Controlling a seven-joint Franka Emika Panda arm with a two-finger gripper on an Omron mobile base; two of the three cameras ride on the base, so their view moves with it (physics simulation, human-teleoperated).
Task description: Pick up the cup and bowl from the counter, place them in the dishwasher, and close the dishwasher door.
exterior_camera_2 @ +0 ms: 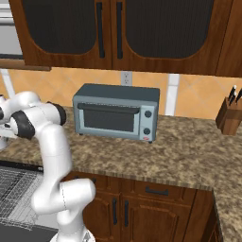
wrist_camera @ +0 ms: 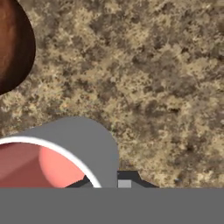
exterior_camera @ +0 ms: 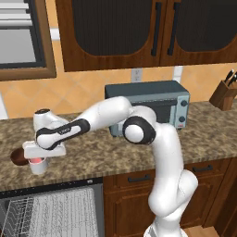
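One cup (exterior_camera: 39, 165) sits directly under the pincer (exterior_camera: 39, 159), which is clamped on its rim, near the front edge of the tabletop (exterior_camera: 102, 152). The bowl (exterior_camera: 18, 157) lies just beside the cup.

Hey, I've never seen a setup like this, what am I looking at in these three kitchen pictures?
It is a white robot arm in a simulated kitchen. Two pictures come from cameras behind it, left and right; the third looks down from its hand. On the granite counter stand a toaster oven and a knife block, with a brown bowl at the left. The gripper is shut on the rim of a white cup with a pink inside. Below, the dishwasher stands open, showing its wire rack.
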